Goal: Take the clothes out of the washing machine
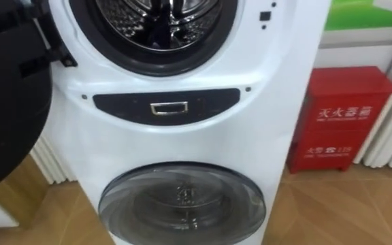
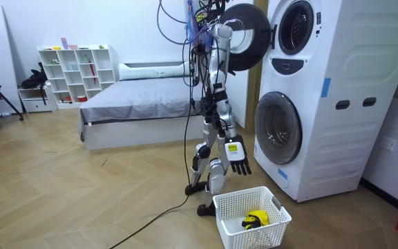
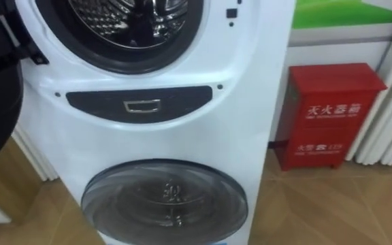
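A white stacked washing machine (image 1: 182, 136) stands right before me. Its upper drum (image 1: 155, 20) is open and shows shiny metal, with no cloth that I can make out. The upper black round door (image 1: 5, 102) hangs swung out to my left. The lower round door (image 1: 182, 204) is closed. In the room view I stand upright facing the machine (image 2: 323, 90). My right hand (image 2: 238, 156) hangs low at my side, fingers relaxed and holding nothing. A white basket (image 2: 233, 207) sits on the floor by my feet with a yellow cloth item (image 2: 255, 220) inside.
A red fire cabinet (image 1: 339, 116) stands on the floor to the right of the machine. In the room view a bed (image 2: 137, 104) and a white shelf unit (image 2: 74, 72) lie behind me. Wooden floor (image 2: 81, 200) spreads around.
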